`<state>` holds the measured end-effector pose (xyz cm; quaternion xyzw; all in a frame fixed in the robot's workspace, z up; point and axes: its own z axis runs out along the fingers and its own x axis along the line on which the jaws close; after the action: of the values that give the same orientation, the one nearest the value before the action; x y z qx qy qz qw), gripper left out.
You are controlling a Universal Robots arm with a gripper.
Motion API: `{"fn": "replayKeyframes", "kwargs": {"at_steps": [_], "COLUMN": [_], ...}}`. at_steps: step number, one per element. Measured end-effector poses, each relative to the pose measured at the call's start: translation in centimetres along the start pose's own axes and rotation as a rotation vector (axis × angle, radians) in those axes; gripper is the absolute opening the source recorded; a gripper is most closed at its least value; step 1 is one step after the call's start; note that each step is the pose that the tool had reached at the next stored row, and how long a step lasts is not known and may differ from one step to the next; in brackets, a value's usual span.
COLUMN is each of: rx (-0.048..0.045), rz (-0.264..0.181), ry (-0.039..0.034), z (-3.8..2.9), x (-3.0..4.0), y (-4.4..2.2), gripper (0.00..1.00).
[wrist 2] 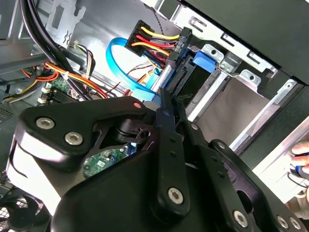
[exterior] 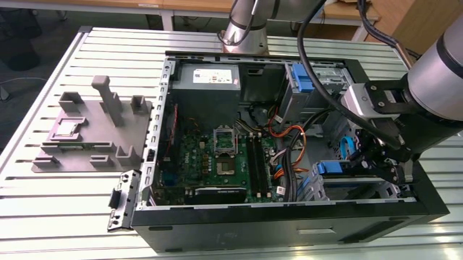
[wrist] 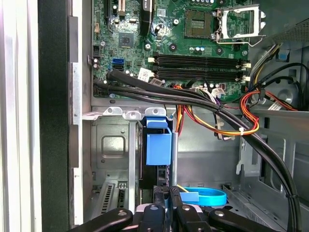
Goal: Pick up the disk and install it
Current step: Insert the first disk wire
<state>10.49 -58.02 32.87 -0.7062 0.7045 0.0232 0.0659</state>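
The black gripper's (wrist: 165, 205) fingers (wrist 2: 166, 130) are pressed close together on the rear edge of the silver hard drive in its blue plastic carrier (wrist: 157, 147) — the disk stands on edge inside the grey metal drive bay (wrist: 113, 145) of the open black computer case (exterior: 289, 225), its long axis running level along the bay. In the exterior view the arm reaches into the case's corner at the exterior view's right, beside the green motherboard (exterior: 217, 157). The case lies on a slatted aluminium table (exterior: 58, 200) — a grey plastic fixture (exterior: 87, 132) sits beside it.
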Motion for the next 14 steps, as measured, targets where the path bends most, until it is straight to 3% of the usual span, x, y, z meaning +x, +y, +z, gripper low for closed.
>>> {"fn": "replayKeyframes", "kwargs": {"at_steps": [9,10,14], "rx": [0.0001,0.0001,0.0000], "rz": [0.000,0.000,0.000], "ry": [-0.0006,-0.0004,0.0000], "z": [0.07,0.06,-0.13], "x": [0.01,0.01,-0.02], "y": [0.00,0.00,-0.01], "gripper": [0.17,0.24,0.24]}}
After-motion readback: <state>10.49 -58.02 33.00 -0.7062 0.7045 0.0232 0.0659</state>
